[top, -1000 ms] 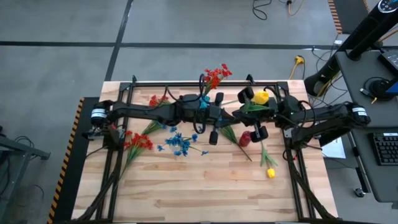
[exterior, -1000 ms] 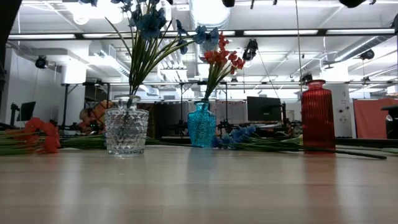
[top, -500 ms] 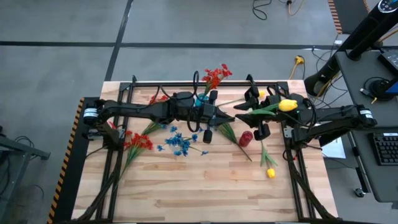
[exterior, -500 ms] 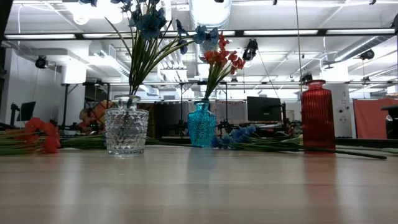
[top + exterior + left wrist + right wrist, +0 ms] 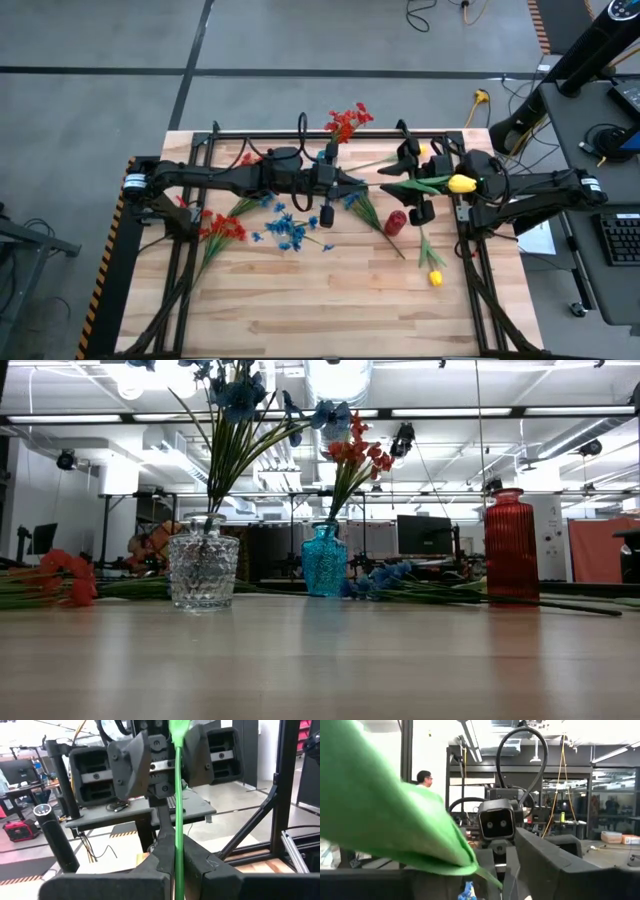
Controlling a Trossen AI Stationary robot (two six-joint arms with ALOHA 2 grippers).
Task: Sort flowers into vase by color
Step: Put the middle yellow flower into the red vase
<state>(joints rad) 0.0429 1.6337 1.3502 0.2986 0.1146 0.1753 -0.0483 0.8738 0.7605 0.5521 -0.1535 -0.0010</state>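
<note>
A yellow flower [image 5: 461,184] hangs level above the table's middle, its head over my right arm and its green stalk [image 5: 176,810] running to my left gripper [image 5: 350,185], which is shut on it. My right gripper [image 5: 402,185] faces the left one with its fingers [image 5: 132,765] apart on either side of the stalk. A broad green leaf [image 5: 395,820] fills much of the right wrist view. On the table stand a clear vase [image 5: 204,570] of blue flowers, a teal vase [image 5: 325,560] of red flowers [image 5: 347,120] and a red vase [image 5: 396,222]. My left gripper pinches the yellow flower's stalk near its bare end [image 5: 176,862] between its two shut fingers. The fingers come level from the table's left and lie along the stalk. The flower is lifted clear and runs level toward the right arm. My right gripper: I cannot tell whether its fingers touch the stalk.
Loose stems lie on the table: red ones [image 5: 225,228] at the left, blue ones [image 5: 290,230] in the middle, a yellow one [image 5: 434,276] near the right. Black frame rails [image 5: 190,250] run along both sides. Bare wood [image 5: 320,310] lies toward the near edge.
My left arm has drawn back toward the table's left with the stalk. The yellow head has swung from the far side toward the right, over my right arm, and the stalk now lies level between the two grippers.
</note>
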